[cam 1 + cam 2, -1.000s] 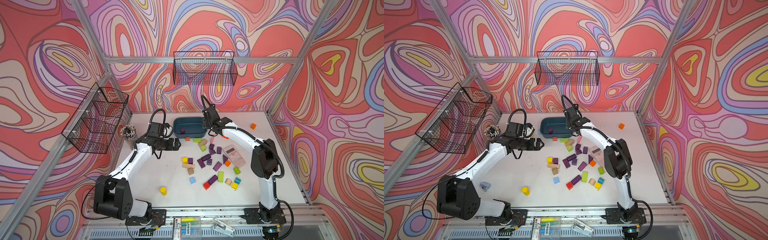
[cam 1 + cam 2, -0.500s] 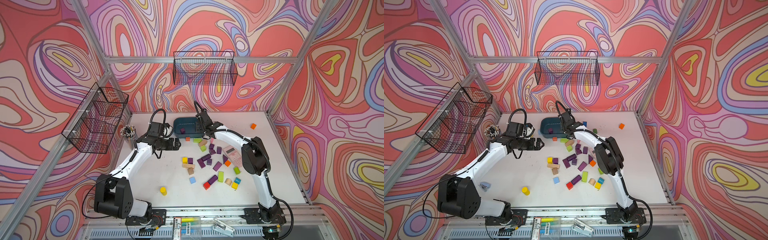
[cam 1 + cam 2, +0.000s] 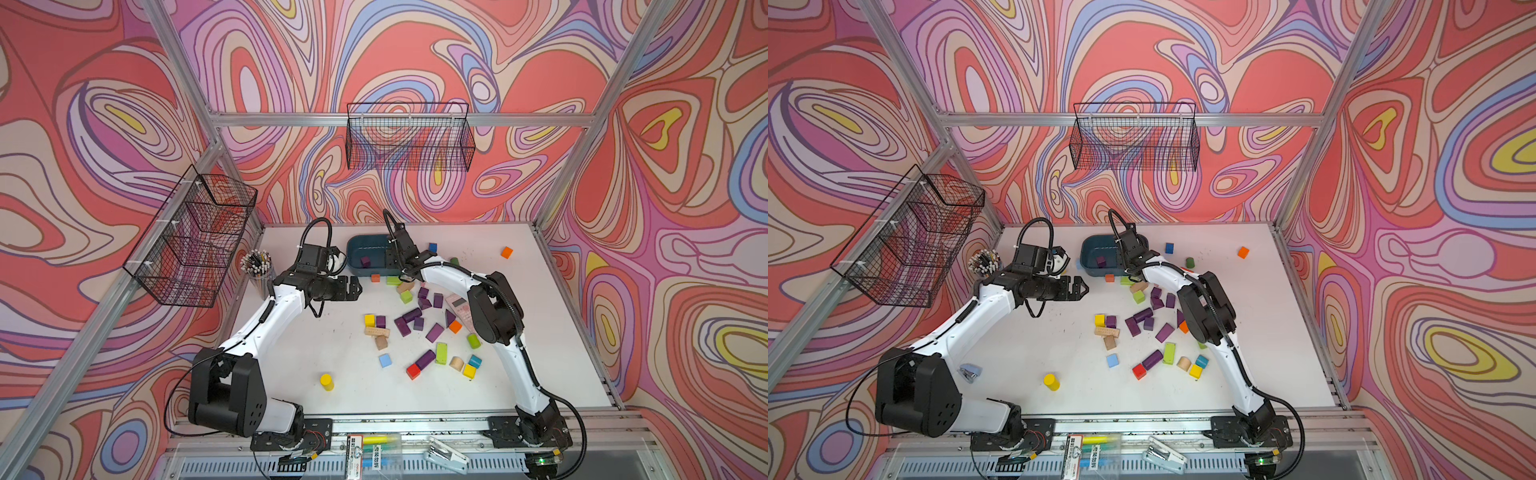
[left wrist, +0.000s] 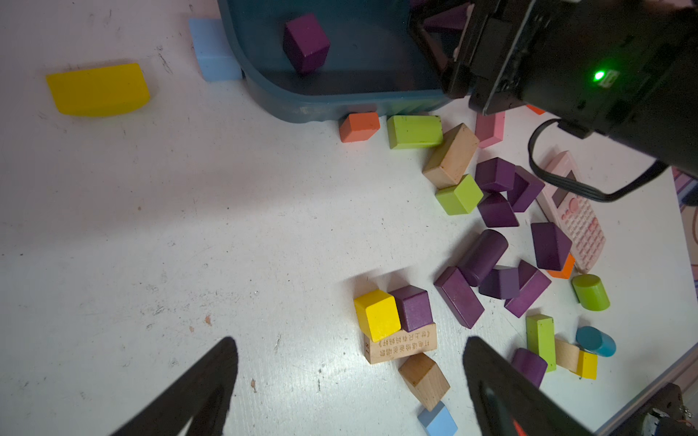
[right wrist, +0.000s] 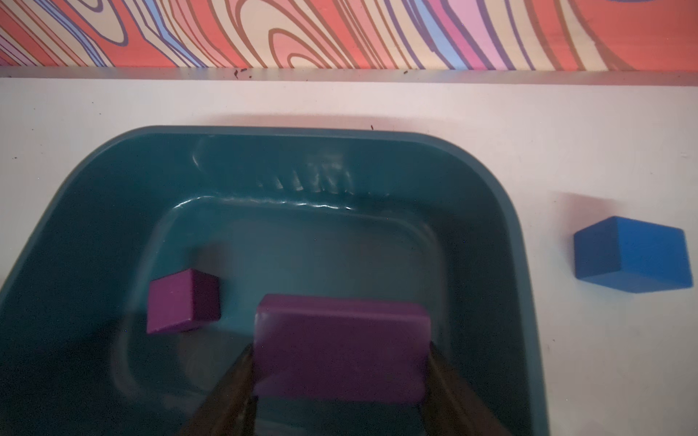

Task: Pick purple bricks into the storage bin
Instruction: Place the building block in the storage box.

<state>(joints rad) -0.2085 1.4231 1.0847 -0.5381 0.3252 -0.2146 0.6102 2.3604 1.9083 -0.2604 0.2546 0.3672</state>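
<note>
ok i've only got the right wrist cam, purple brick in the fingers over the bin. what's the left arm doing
Observer: The left gripper is open and empty, hanging above the table near the storage bin.
Operator: how many purple out there to go
Observer: Roughly ten purple bricks lie loose, most of them clustered by the pink calculator.
Operator: is mine a bar
Observer: Probably not. In the left wrist view the held brick in the right gripper shows a triangular end, so it looks like a wedge.
</note>
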